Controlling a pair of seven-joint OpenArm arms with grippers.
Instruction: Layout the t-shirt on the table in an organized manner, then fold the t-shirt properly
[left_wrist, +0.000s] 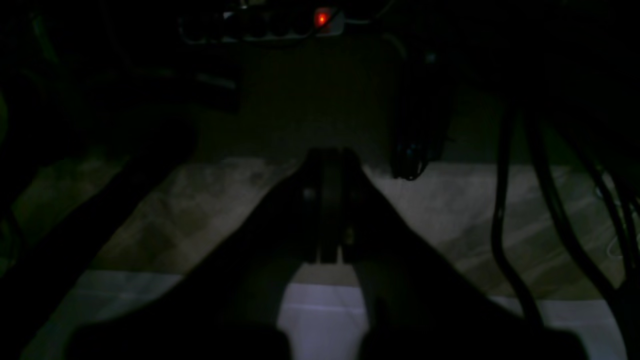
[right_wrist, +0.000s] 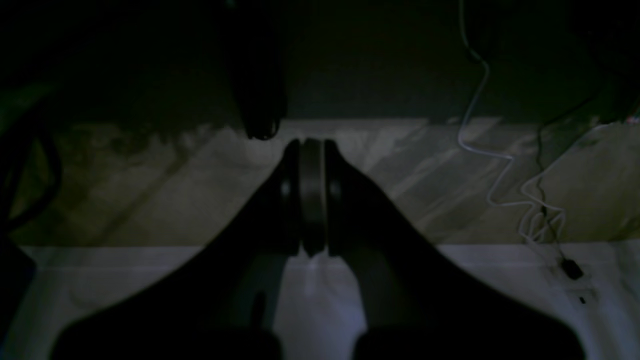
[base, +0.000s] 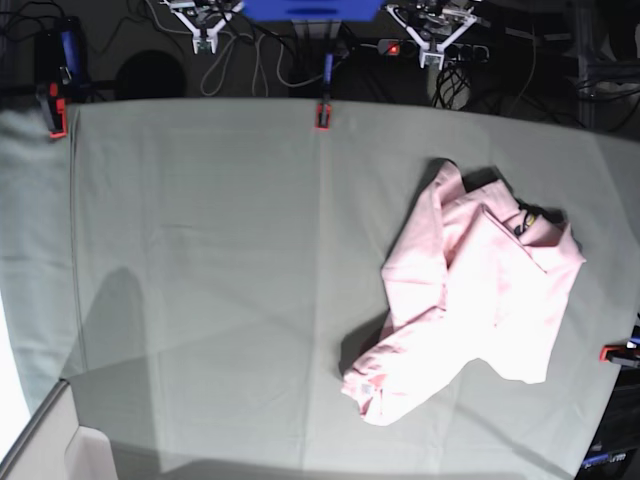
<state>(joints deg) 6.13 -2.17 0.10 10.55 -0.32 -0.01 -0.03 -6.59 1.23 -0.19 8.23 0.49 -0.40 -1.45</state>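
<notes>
The pale pink t-shirt (base: 470, 290) lies crumpled on the right part of the table (base: 200, 250), bunched and folded over itself, with a small dark mark near its upper right. Neither wrist view shows it. Both arms sit beyond the table's far edge, well away from the shirt. In the base view my left gripper (base: 432, 55) is at the top right and my right gripper (base: 206, 40) at the top left. The dark left wrist view shows my left gripper (left_wrist: 327, 200) shut on nothing. My right gripper (right_wrist: 312, 195) is likewise shut and empty.
Red clamps (base: 322, 115) (base: 58, 115) (base: 615, 352) hold the grey-green cloth at the table's edges. A power strip with a lit red switch (left_wrist: 322, 19) and black cables (left_wrist: 505, 220) lie behind the table. A white cable (right_wrist: 500, 165) trails there too.
</notes>
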